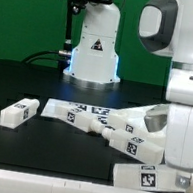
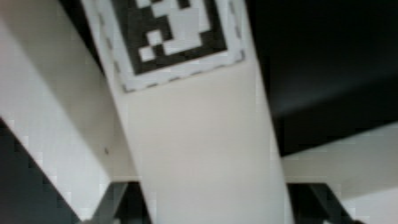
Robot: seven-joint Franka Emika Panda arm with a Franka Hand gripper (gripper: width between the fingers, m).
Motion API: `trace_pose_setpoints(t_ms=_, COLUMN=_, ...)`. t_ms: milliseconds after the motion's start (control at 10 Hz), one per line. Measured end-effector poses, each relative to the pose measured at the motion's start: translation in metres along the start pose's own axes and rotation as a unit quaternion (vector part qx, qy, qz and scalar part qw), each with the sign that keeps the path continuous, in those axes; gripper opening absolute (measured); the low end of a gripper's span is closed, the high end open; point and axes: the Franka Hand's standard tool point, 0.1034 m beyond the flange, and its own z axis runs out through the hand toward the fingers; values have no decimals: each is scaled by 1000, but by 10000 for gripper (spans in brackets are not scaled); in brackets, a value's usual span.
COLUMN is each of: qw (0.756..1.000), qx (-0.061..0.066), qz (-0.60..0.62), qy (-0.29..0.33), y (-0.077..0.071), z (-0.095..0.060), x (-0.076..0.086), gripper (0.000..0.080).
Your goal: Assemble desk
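Observation:
In the wrist view a white square-section desk leg (image 2: pixel 192 130) with a black-and-white tag (image 2: pixel 169 35) runs straight between my gripper's (image 2: pixel 205 208) dark fingers (image 2: pixel 128 205). The leg fills the whole gap and both fingers press against its sides. More white plastic (image 2: pixel 45 110) lies beside it. In the exterior view another leg (image 1: pixel 19 114) lies alone at the left. Two tagged legs (image 1: pixel 126 142) (image 1: pixel 150 178) lie at the right, by a flat white piece that looks like the tabletop (image 1: pixel 132 117). The arm's own body (image 1: pixel 182 118) hides only part of the gripper there.
The marker board (image 1: pixel 77 113) lies flat on the black table (image 1: pixel 26 83) in the middle. The robot's base (image 1: pixel 95 49) stands behind it with cables beside it. The table's front edge (image 1: pixel 42 173) runs close to the nearest leg.

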Motion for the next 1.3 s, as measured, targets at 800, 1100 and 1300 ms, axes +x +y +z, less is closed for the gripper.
trace_pose_setpoints(t_ms=800, qw=996, qx=-14, qz=-86, qy=-3, y=-8, z=-44, x=-61, gripper=294)
trace_pose_setpoints(t_ms=1100, qw=976, qx=-35, qz=-211, qy=-32, y=-29, z=-81, x=-95, gripper=294)
trace_pose_setpoints(t_ms=1300, qw=980, qx=-19, qz=-196, qy=-27, y=-26, z=-76, x=-117, gripper=294)
